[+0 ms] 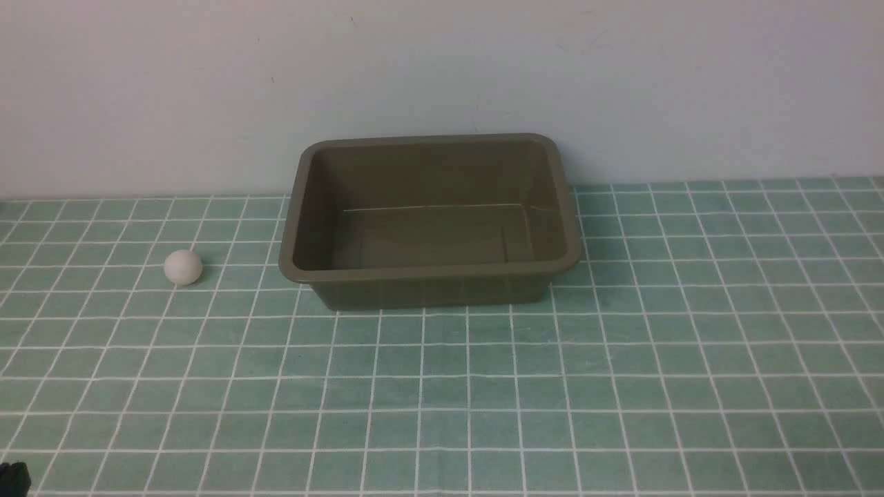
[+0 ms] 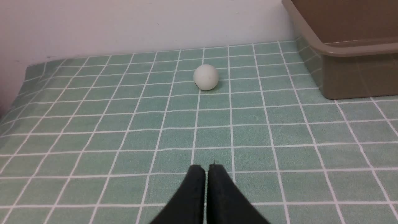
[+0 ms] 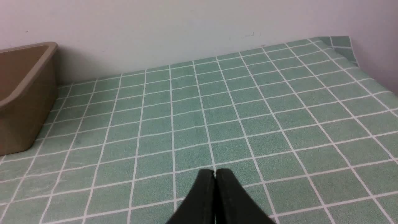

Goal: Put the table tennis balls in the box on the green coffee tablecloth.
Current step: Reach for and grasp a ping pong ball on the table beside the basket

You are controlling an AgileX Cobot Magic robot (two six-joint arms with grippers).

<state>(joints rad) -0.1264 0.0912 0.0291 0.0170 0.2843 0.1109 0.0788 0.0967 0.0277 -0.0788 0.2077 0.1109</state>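
Observation:
A white table tennis ball [image 1: 183, 267] lies on the green checked tablecloth [image 1: 442, 386], left of the olive-brown box [image 1: 428, 266]. The box stands against the back wall and looks empty. In the left wrist view the ball [image 2: 205, 77] lies straight ahead of my left gripper [image 2: 207, 168], well apart from it, with the box [image 2: 348, 53] to one side. The left gripper is shut and empty; a dark bit of it shows at the front view's bottom left corner [image 1: 14, 478]. My right gripper [image 3: 215, 172] is shut and empty over bare cloth, with the box [image 3: 21, 93] off to its side.
A plain pale wall [image 1: 442, 69] rises right behind the box. The cloth's far right corner [image 3: 342, 43] is folded up against the wall.

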